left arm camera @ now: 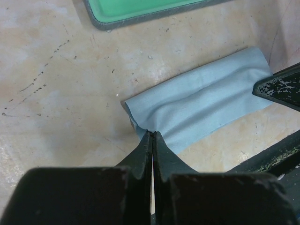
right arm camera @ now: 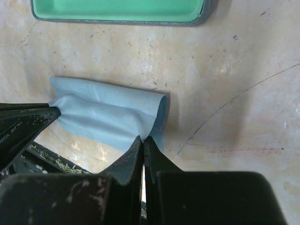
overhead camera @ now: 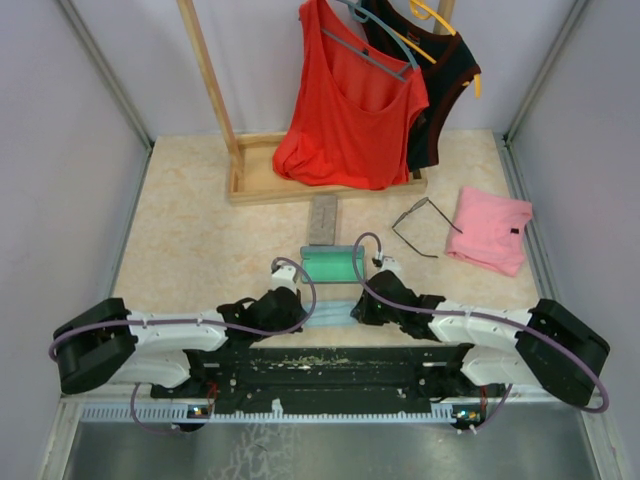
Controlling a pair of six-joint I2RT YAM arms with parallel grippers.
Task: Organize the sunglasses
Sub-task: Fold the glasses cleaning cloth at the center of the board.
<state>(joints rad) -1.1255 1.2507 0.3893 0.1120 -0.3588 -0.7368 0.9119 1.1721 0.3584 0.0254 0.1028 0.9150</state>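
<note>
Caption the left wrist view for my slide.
Left tool pinches the near edge of a light blue cloth, green-lined case beyond.

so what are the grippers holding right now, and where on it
One light blue cloth: left gripper pinches its left near corner, right gripper its right near corner.

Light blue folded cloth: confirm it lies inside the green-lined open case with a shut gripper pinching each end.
Not right. The light blue folded cloth lies on the beige tabletop, just short of the green-lined open case, not in it; both wrist views show this. The left gripper and right gripper do pinch its ends.
</note>
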